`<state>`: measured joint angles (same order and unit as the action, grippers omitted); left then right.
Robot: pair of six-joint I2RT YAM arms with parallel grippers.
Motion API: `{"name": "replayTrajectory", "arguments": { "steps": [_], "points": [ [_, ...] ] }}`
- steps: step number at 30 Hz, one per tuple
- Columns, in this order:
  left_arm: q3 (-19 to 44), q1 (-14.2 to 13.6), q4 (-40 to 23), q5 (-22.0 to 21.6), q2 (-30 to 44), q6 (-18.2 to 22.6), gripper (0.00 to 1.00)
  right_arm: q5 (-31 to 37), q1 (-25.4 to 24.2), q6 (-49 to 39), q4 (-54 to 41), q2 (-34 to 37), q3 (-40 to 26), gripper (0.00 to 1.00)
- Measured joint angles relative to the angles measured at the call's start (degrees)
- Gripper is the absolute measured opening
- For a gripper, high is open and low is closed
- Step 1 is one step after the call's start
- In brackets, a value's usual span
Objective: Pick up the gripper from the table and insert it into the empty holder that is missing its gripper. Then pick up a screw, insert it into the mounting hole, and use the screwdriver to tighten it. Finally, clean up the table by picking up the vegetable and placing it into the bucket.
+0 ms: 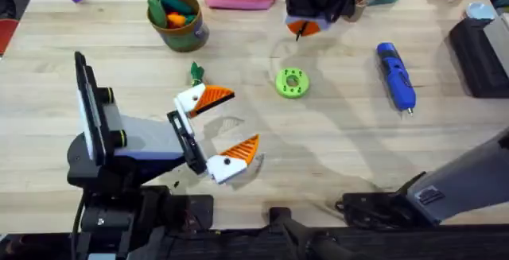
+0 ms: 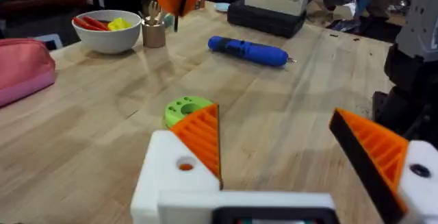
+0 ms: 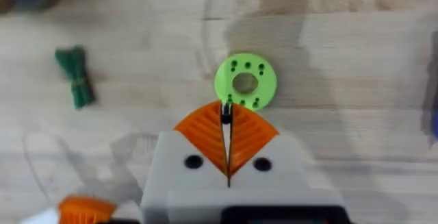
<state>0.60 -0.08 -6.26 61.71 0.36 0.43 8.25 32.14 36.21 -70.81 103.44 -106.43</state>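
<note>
Right claw (image 3: 227,157) pinches a tiny dark screw (image 3: 226,113) above the green disc (image 3: 245,81); might slip. Left claw (image 1: 216,131) gapes wide.

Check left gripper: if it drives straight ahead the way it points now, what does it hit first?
Likely the green disc, which lies just ahead of the open left gripper on the table. The blue screwdriver is farther on. Depth is unclear, so it might pass over the disc.
</note>
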Motion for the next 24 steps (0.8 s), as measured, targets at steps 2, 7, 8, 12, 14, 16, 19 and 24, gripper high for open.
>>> {"name": "replayTrajectory", "arguments": {
  "steps": [2,7,8,12,14,16,19,24],
  "points": [
    [0.0,0.0,0.0,0.0,0.0,0.0,0.985,-0.1,1.0,-4.3,-3.0,0.0,-4.2,0.006],
    [0.0,0.0,0.0,0.0,0.0,0.0,0.985,-0.1,3.7,-12.9,-8.8,-0.3,-12.8,0.006],
    [0.0,0.0,0.0,0.0,0.0,0.0,0.985,-0.1,4.3,-14.5,-9.9,-0.4,-14.2,0.006],
    [0.0,0.0,0.0,0.0,0.0,0.0,0.985,-0.1,7.4,-19.7,-12.2,-0.7,-18.6,0.006],
    [0.0,0.0,0.0,0.0,0.0,0.0,0.985,-0.1,9.2,-22.0,-12.3,-0.7,-20.0,0.006],
    [0.0,0.0,0.0,0.0,0.0,0.0,0.985,-0.1,11.3,-24.6,-12.4,-0.7,-20.9,0.006],
    [0.0,0.0,0.0,0.0,0.0,0.0,0.985,-0.1,14.6,-28.2,-12.4,-0.7,-21.5,0.006],
    [0.0,0.0,0.0,0.0,0.0,0.0,0.985,-1.4,19.9,-35.3,-12.4,-0.7,-21.8,0.006]
  ]
}}
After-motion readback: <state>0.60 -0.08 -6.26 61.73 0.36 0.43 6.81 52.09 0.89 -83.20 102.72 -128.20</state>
